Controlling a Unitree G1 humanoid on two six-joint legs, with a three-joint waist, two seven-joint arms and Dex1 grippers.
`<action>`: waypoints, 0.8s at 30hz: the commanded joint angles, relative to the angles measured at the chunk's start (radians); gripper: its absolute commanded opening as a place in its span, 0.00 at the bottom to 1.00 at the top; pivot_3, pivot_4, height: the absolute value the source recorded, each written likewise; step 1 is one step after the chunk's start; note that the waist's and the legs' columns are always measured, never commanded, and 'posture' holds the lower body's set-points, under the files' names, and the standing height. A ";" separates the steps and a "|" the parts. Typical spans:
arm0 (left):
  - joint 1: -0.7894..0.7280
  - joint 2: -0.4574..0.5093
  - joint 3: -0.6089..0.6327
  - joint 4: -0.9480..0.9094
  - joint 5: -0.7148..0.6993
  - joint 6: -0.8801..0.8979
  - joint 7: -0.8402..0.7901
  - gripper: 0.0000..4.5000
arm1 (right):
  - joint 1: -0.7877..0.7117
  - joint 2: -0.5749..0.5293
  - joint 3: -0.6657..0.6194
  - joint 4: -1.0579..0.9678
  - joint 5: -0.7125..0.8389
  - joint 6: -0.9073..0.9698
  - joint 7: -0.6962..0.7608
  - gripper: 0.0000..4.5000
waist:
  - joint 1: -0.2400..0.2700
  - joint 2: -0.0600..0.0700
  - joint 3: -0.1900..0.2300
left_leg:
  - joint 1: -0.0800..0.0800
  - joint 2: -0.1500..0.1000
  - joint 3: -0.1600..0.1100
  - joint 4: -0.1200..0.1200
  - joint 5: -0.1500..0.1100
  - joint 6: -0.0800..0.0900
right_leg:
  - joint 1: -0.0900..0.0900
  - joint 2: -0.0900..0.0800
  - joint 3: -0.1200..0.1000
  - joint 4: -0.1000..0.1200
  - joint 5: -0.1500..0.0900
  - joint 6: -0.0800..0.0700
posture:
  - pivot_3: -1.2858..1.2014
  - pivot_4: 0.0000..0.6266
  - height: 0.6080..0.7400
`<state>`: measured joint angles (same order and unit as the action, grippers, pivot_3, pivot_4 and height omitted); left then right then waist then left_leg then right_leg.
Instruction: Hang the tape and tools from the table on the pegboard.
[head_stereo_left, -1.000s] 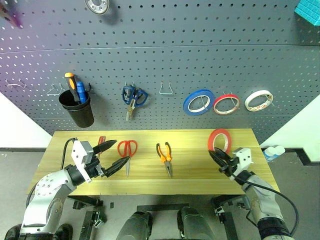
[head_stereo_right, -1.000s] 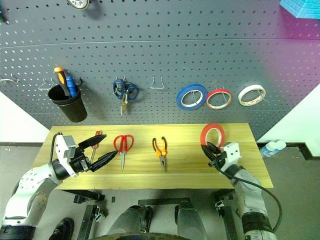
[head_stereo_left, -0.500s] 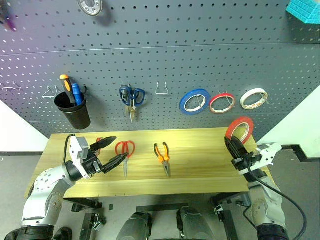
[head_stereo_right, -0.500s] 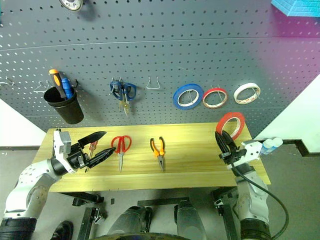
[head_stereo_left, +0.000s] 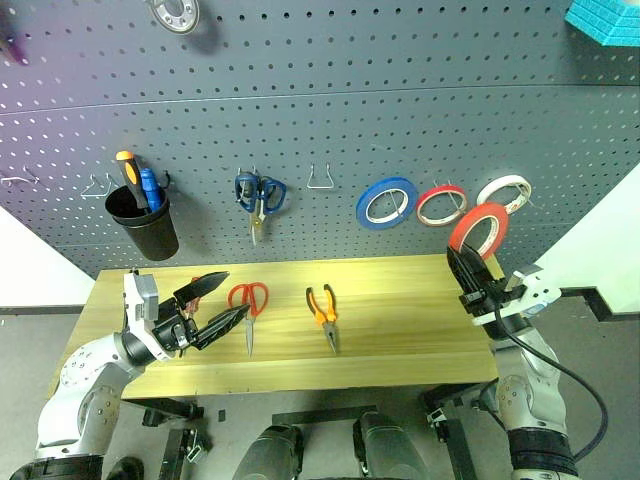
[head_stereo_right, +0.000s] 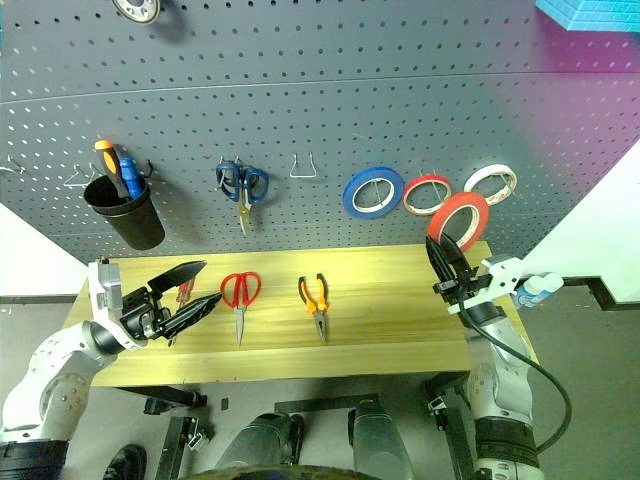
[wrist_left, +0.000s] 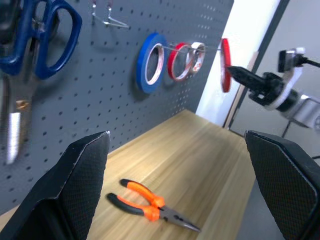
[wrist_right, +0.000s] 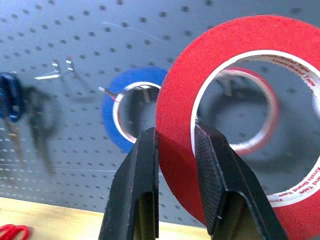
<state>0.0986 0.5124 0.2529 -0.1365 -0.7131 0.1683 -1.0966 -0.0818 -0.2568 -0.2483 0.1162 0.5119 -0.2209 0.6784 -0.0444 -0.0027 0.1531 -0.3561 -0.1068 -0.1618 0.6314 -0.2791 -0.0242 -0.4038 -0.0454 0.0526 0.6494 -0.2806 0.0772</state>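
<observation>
Since the earlier frames, the right pincer (head_stereo_left: 462, 262) has risen from just above the tabletop (head_stereo_left: 400, 330) to the level of the hung rolls, carrying the tape (head_stereo_left: 478, 229) with it. The tape is now clear of the tabletop and held upright in front of the pegboard (head_stereo_left: 320, 110), overlapping the lower edge of the whitish roll (head_stereo_left: 504, 191) and just beside the smaller red roll (head_stereo_left: 441, 204). The right pincer is clamped on the lower part of the tape's band, one finger inside the ring and one outside, as the right wrist view confirms (wrist_right: 175, 165). The blue roll (head_stereo_left: 386, 200) hangs next along the row of hung rolls.

The left pincer (head_stereo_left: 216, 302) has stayed near the left end of the tabletop. Its two fingers are spread wide and hold nothing.

Items on the tabletop:
- Red-handled screwdriver (head_stereo_right: 180, 291): lies near the left pincer's fingers, largely hidden by them.
- Red-handled scissors (head_stereo_left: 248, 308): lie flat just beside the left pincer, blades pointing toward the near edge.
- Pliers (head_stereo_left: 326, 314): lie flat near the middle, well apart from both pincers.

Items on the pegboard:
- Blue-handled scissors (head_stereo_left: 259, 196) hang from a hook.
- Black cup (head_stereo_left: 142, 220) hangs at the left and holds tools.
- One bare wire hook (head_stereo_left: 320, 179) stands between the blue-handled scissors and the blue roll.
</observation>
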 joint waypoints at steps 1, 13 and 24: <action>-0.002 -0.006 0.030 -0.050 -0.034 -0.022 -0.015 1.00 | -0.036 -0.013 0.014 -0.046 -0.011 -0.002 0.010 0.15 | 0.000 0.000 0.000 | 0.000 0.000 0.000 0.000 0.000 0.000 | 0.000 0.000 0.000 0.000 0.000 0.000 | 0.48 0.16 1.00; 0.010 -0.053 0.036 -0.107 -0.066 -0.022 0.016 1.00 | -0.153 -0.037 0.039 0.172 -0.148 -0.074 -0.004 0.15 | 0.002 0.000 -0.001 | 0.000 0.000 0.000 0.001 0.000 0.000 | 0.000 0.000 0.000 0.001 0.001 0.000 | 0.50 0.15 1.00; 0.021 -0.060 0.023 -0.127 -0.042 -0.045 0.030 1.00 | -0.252 -0.054 0.043 0.402 -0.198 -0.125 0.009 0.50 | 0.003 0.000 -0.002 | 0.001 0.000 0.000 0.001 0.002 -0.002 | 0.000 0.001 0.000 0.003 0.002 -0.002 | 0.50 0.15 1.00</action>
<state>0.1131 0.4509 0.2644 -0.2196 -0.7550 0.1416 -1.0676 -0.3244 -0.3033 -0.2027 0.5264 0.3218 -0.3151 0.6875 -0.0410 -0.0024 0.1511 -0.3553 -0.1064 -0.1612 0.6326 -0.2776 -0.0263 -0.4041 -0.0443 0.0527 0.6520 -0.2790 0.0754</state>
